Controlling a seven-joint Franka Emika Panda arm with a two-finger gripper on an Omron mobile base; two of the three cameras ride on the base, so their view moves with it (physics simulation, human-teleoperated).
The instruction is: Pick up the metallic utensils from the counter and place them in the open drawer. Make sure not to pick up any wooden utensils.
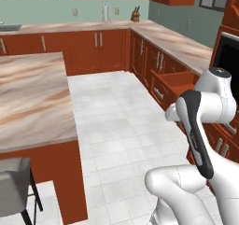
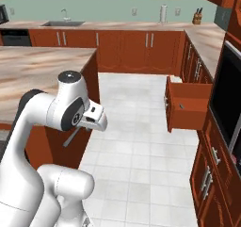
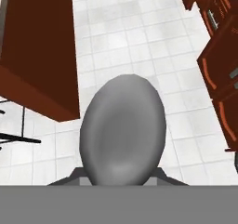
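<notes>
Gripping the dark grey metal spoon [image 3: 123,130], the tool [image 2: 76,133] hangs just off the tabletop [image 2: 42,70] edge above the tiled floor [image 2: 136,146], jaws narrowed on the handle, bowl filling the hand view and long axis running across the fingers. The open drawer [image 2: 188,109] lies well apart across the aisle, on the robot's right, its box facing the tabletop.
</notes>
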